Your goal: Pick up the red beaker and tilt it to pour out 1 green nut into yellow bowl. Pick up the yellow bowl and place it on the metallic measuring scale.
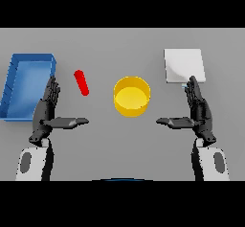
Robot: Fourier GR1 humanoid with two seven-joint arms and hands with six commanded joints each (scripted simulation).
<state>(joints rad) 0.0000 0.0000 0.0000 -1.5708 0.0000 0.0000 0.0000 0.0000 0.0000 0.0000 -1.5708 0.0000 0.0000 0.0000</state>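
Observation:
The red beaker (pixel 82 82) is a slim red cylinder left of centre on the grey table, leaning up to the left. To its right stands the yellow bowl (pixel 131 96); I see no nut in it. The metallic measuring scale (pixel 184 65) is a pale square slab at the back right. My left hand (pixel 48 110) hovers open below and left of the beaker, thumb pointing right, touching nothing. My right hand (pixel 199 110) is open too, right of the bowl and just in front of the scale, thumb pointing left.
A blue bin (pixel 27 85) with raised walls sits at the far left, right beside my left hand. Bare grey table (pixel 122 140) lies between the two hands and in front of the bowl.

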